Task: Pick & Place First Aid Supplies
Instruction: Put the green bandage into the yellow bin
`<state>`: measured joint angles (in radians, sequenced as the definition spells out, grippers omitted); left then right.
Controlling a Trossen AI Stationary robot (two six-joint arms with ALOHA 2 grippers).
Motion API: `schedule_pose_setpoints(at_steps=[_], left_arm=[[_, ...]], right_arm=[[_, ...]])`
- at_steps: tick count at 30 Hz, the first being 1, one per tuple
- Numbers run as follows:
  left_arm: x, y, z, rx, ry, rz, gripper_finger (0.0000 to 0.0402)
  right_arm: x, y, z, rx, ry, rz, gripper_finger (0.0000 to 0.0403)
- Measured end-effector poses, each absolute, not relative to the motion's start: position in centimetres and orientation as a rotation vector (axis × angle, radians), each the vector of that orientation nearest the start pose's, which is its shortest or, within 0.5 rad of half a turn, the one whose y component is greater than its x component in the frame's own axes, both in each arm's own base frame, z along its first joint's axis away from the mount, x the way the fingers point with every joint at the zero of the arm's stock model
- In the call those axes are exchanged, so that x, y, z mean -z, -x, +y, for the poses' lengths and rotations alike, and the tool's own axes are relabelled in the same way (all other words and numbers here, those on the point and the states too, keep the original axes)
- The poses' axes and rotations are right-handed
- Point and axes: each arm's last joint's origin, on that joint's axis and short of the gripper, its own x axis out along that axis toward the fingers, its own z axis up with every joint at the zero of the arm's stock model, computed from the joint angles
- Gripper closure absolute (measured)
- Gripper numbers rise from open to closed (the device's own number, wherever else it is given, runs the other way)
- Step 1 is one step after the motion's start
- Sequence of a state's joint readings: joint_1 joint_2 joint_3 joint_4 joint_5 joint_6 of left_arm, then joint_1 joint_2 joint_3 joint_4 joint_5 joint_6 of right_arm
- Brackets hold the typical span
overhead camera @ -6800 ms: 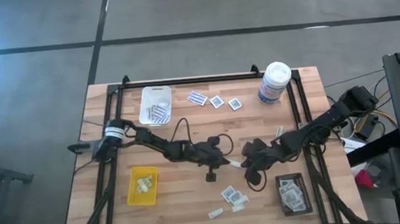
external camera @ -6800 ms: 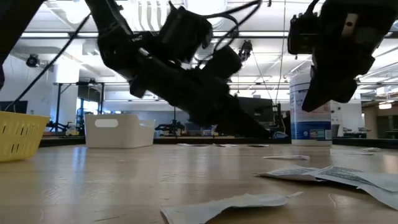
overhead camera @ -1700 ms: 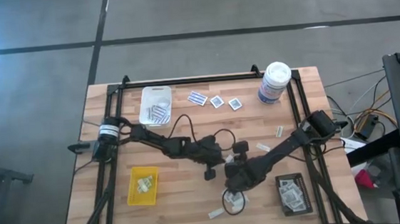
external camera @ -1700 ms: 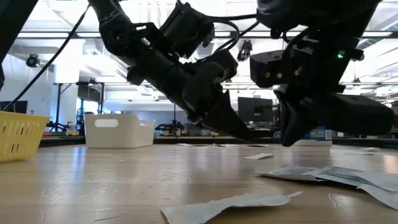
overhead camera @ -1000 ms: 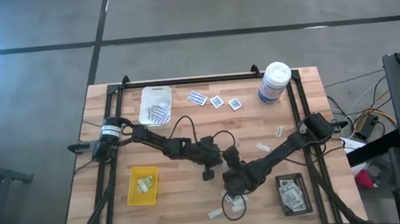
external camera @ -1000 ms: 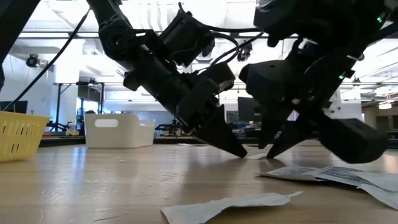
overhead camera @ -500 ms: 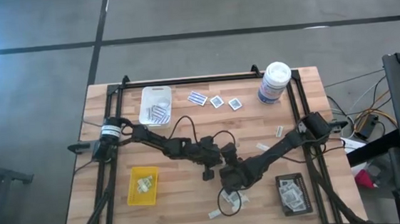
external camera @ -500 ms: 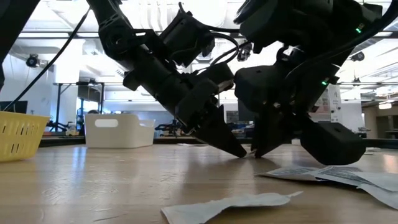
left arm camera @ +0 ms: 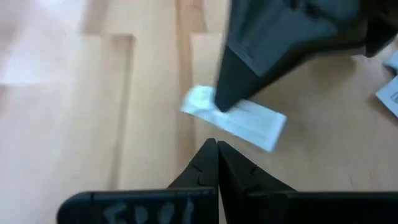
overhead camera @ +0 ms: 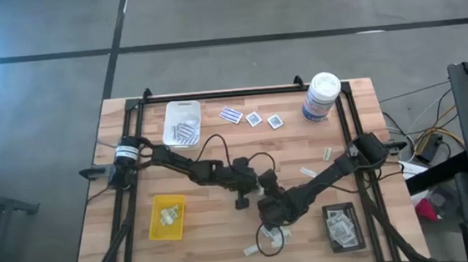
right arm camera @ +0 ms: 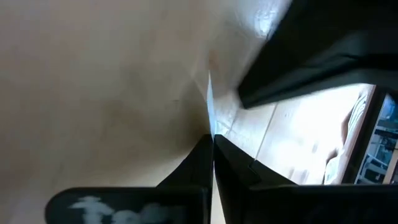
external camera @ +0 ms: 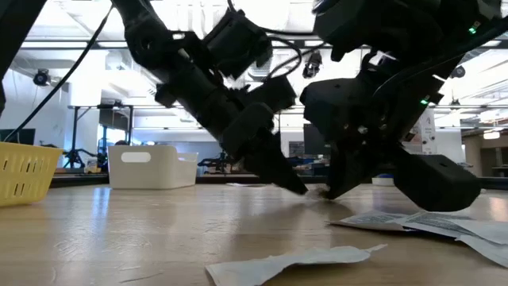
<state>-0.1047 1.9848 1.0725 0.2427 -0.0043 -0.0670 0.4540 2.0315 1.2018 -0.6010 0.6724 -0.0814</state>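
Packet (left arm camera: 239, 121) is pinched thin in my right gripper (right arm camera: 211, 140). I should lift slowly and straight up. My left gripper (left arm camera: 216, 149), shut and empty, waits just beside it.

A wooden table (overhead camera: 202, 150) stood on a grey floor (overhead camera: 38, 88) crossed by dark lines. Near the table's far edge sat a white tray (overhead camera: 168, 116), and a tall white canister (overhead camera: 322, 96) with a blue label stood toward the far right corner. A yellow tray (overhead camera: 155, 229) lay near the front left, a black tray (overhead camera: 357, 228) near the front right. A black metal frame (overhead camera: 214, 95) ran along the far edge.
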Motion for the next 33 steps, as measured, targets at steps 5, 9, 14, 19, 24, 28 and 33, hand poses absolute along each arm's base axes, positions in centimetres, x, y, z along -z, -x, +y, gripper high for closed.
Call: schedule_pose_setpoints(at_steps=[5,9,14,19,24,28,33], left_arm=[[-14.1,-39.1,-4.0,0.041,-0.019,0.699,0.0401],[-15.0,-38.6,-4.3,0.048,-0.034,0.711,0.0401],[-15.5,-38.2,-5.1,0.084,-0.077,0.697,0.0401],[-15.7,-37.5,-6.3,0.122,-0.103,0.69,0.0401],[-15.7,-37.3,-7.8,0.164,-0.129,0.674,0.0402],[-16.0,-37.3,-8.8,0.189,-0.133,0.634,0.0402],[-16.4,-37.4,-9.4,0.204,-0.131,0.589,0.0402]], right_arm=[[-11.7,-32.5,14.4,0.17,0.797,1.249,0.0394],[-13.0,-31.8,14.5,0.238,0.733,1.276,0.0394],[-15.4,-30.6,14.6,0.301,0.638,1.258,0.0394],[-18.3,-29.4,14.4,0.308,0.471,1.222,0.0394],[-20.8,-28.5,14.0,0.303,0.244,1.175,0.0394],[-22.3,-27.9,13.9,0.311,0.096,1.129,0.0394],[-22.8,-27.7,14.2,0.28,-0.048,1.103,0.0394]])
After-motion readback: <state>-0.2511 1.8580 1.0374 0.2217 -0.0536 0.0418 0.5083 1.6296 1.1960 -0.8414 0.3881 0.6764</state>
